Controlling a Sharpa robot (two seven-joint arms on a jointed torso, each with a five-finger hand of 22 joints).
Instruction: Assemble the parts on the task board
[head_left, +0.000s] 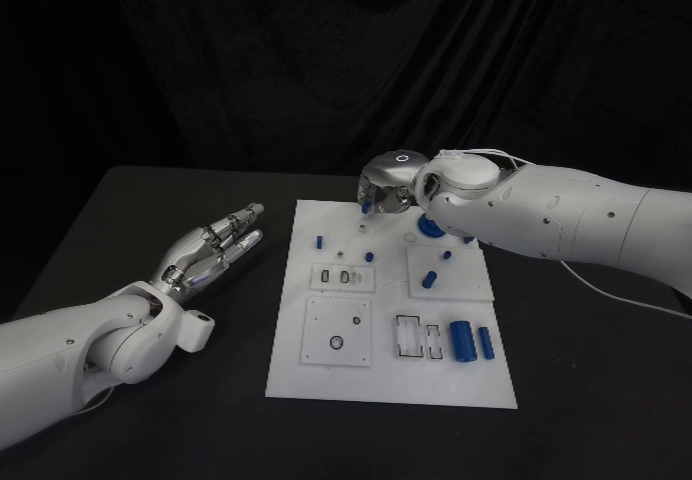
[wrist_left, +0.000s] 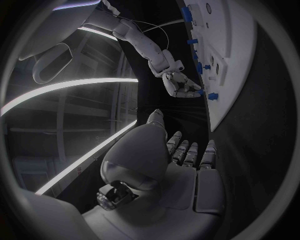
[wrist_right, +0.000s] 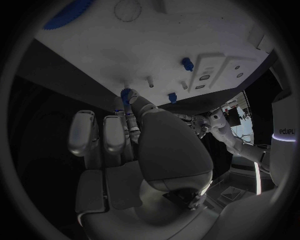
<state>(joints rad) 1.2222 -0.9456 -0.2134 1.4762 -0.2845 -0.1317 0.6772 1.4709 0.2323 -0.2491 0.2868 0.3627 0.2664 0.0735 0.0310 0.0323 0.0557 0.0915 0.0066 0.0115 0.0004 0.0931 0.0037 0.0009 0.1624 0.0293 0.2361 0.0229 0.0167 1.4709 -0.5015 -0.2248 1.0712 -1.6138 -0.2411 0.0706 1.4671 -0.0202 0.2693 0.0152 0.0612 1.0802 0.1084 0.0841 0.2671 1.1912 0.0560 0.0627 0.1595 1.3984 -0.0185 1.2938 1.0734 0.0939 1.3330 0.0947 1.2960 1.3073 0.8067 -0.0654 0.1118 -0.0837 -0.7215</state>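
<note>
The white task board (head_left: 289, 380) lies in the middle of the black table. My right hand (head_left: 387, 188) hovers over its far edge, and its thumb and a finger pinch a small blue peg (wrist_right: 127, 95) just above the board's surface (wrist_right: 187, 30). A blue gear (head_left: 431, 228) sits beside that hand. Short blue pegs (head_left: 319, 240) (head_left: 369, 256) stand upright in the board. Two blue cylinders (head_left: 463, 341) lie near the front right. My left hand (head_left: 216, 245) hovers open above the table left of the board, holding nothing. The left wrist view shows the right hand (wrist_left: 181, 85) at the board's edge (wrist_left: 240, 75).
Raised white plates (head_left: 336, 330) with holes and slots sit on the board's front half. More blue pegs (head_left: 428, 281) stand on a plate at the right. Black table (head_left: 173, 200) surrounds the board, with a dark curtain behind.
</note>
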